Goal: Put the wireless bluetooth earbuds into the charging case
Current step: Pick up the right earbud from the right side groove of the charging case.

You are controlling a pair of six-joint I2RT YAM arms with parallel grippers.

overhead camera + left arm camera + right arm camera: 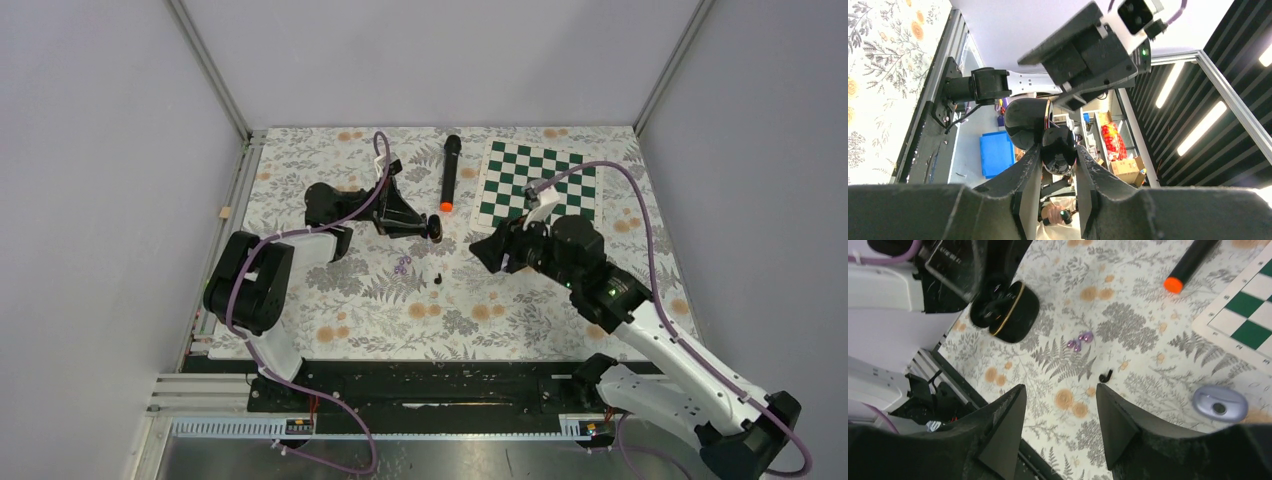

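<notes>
My left gripper [432,230] is shut on a black charging case [1005,310], held open above the floral table. In the left wrist view the case [1059,155] sits pinched between the fingertips [1083,160]. A few pale purple earbuds [1079,341] lie together on the cloth, and one black earbud [1105,376] lies just right of them; both show from above, purple [402,265] and black [439,279]. My right gripper [1060,390] hangs open above the table near the black earbud, with nothing between its fingers. It shows from above [483,250] to the right of the earbuds.
A long black microphone [450,172] with an orange end lies at the back centre. A green and white chessboard [540,180] lies back right. A pale purple oval case [1219,403] rests on the cloth beneath my right gripper. The table's near rail [430,385] runs along the front.
</notes>
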